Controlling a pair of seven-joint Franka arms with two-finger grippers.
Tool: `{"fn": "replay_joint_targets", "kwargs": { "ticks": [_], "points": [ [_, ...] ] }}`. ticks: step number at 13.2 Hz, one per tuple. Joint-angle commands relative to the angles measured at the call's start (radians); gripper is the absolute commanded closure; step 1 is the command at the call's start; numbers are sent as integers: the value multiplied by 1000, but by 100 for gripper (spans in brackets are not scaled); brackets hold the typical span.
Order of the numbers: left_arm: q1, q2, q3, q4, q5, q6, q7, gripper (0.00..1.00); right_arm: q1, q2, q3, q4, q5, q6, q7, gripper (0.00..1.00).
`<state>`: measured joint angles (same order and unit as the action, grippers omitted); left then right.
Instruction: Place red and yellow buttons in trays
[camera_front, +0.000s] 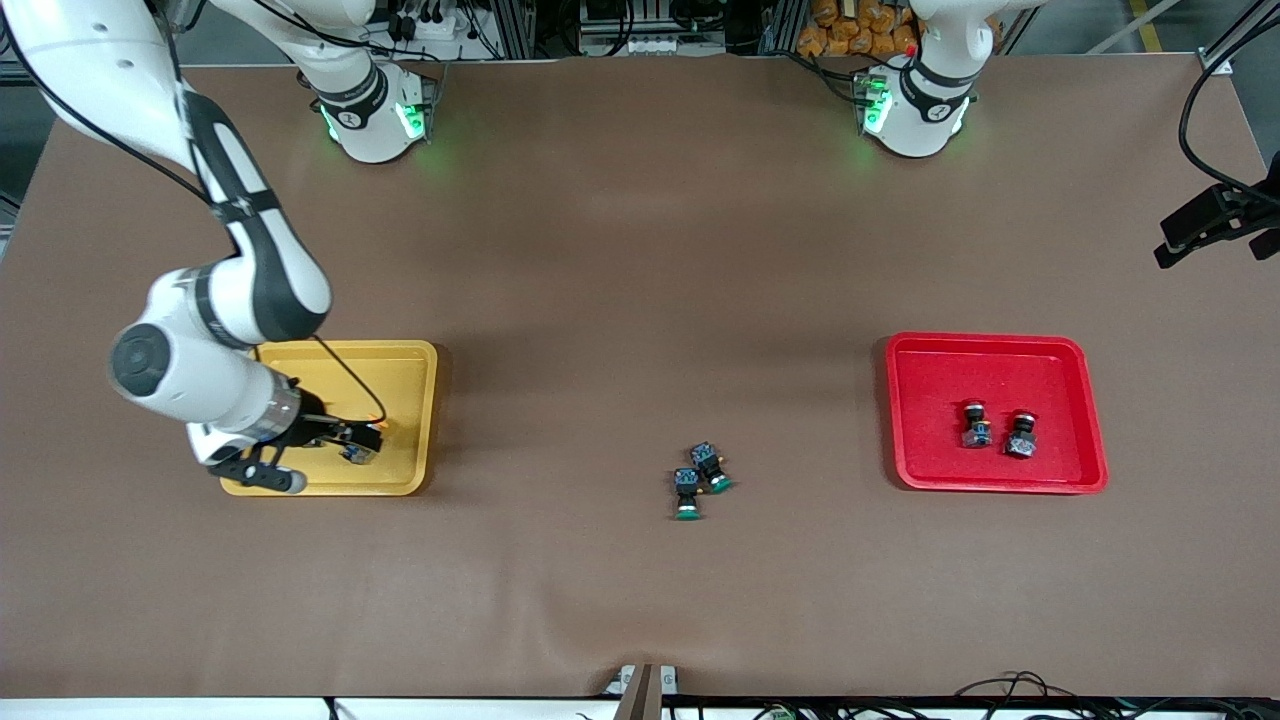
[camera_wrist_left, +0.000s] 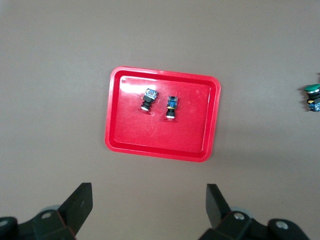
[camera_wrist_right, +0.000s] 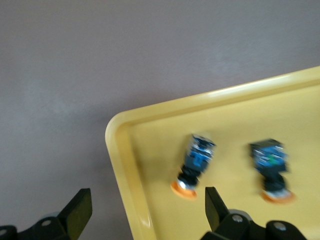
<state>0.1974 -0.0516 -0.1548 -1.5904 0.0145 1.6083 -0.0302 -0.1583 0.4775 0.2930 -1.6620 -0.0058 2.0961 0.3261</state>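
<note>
The yellow tray (camera_front: 400, 380) lies toward the right arm's end of the table. Two orange-yellow buttons (camera_wrist_right: 197, 162) (camera_wrist_right: 270, 167) lie on their sides in it, near a corner of its rim (camera_wrist_right: 117, 150). My right gripper (camera_front: 350, 438) (camera_wrist_right: 147, 210) hangs open and empty just above that tray, by the buttons. The red tray (camera_front: 1050, 375) (camera_wrist_left: 190, 135) lies toward the left arm's end and holds two red buttons (camera_front: 975, 425) (camera_front: 1020, 435), also seen in the left wrist view (camera_wrist_left: 147, 99) (camera_wrist_left: 171, 106). My left gripper (camera_wrist_left: 148, 205) is open and empty, high above the table beside the red tray.
Two green-capped switches (camera_front: 710, 465) (camera_front: 686, 492) lie side by side on the brown table between the trays, nearer the front camera. One shows at the edge of the left wrist view (camera_wrist_left: 311, 89). The black shape at the table edge in the front view is my left gripper.
</note>
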Motion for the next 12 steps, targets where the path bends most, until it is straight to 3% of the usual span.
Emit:
{"fn": "replay_joint_targets", "kwargs": {
  "ticks": [1, 4, 6, 8, 10, 12],
  "points": [
    [5, 10, -2, 29, -15, -24, 13, 0, -1, 29, 3, 272, -22, -267, 1, 0],
    [4, 10, -2, 29, -15, -24, 13, 0, 13, -3, 11, 391, -19, -372, -5, 0],
    [4, 10, -2, 29, -15, -24, 12, 0, 16, -17, 38, 416, -23, -387, -6, 0],
    [4, 10, -2, 29, -15, -24, 13, 0, 54, -55, 14, 419, -55, -474, -7, 0],
    [4, 10, -2, 29, -15, -24, 13, 0, 112, -86, -49, 479, -68, -606, -28, 0],
    [4, 10, -2, 29, -15, -24, 13, 0, 125, -161, -95, 469, -62, -637, -158, 0]
  ]
}}
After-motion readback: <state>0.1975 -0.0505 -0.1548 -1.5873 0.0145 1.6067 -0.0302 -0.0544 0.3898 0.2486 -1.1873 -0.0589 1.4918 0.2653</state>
